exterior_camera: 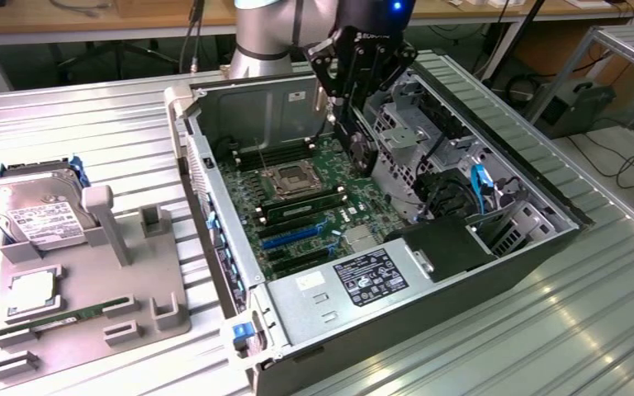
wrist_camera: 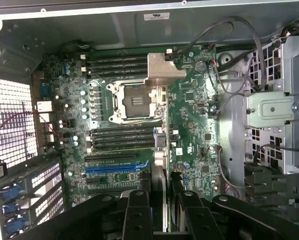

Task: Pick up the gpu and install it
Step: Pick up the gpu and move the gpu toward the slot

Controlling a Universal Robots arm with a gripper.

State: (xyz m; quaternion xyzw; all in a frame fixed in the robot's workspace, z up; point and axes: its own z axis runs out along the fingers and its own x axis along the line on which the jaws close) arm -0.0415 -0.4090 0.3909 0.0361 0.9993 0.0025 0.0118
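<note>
- Gripper (wrist_camera: 160, 192) closed partway on the gpu (wrist_camera: 159, 160), black fingers (wrist_camera: 138, 210) pressed against its two flat faces; card held, not loose.
- Hung the gpu under the gripper (exterior_camera: 350, 124), inside the open computer case (exterior_camera: 428, 322), above the motherboard (exterior_camera: 306, 206); judged clear of the board, not touching.
- Appeared to point its long axis roughly level, from the case's far wall toward the exterior camera, silver end bracket (wrist_camera: 165, 72) at the far-wall end.
- Hovered just beside the empty CPU socket (wrist_camera: 132, 100), over the part of the board farthest from the exterior camera.
- Stood apart from the blue expansion slot (exterior_camera: 295, 238), nearer the camera and toward the exterior view's left of the card; judged the deciding gap, card edge to slot.
- Seemed, from the wrist view, to cross the slot's (wrist_camera: 112, 169) length rather than lie along it.
- Showed, from the wrist, the card's thin edge between the fingers with the board's slots spread beneath.
- Showed, from the exterior view, the card's height over the board, plus a grey holder (exterior_camera: 75, 305) with a hard drive (exterior_camera: 30, 210) outside the case, on that view's left.
</note>
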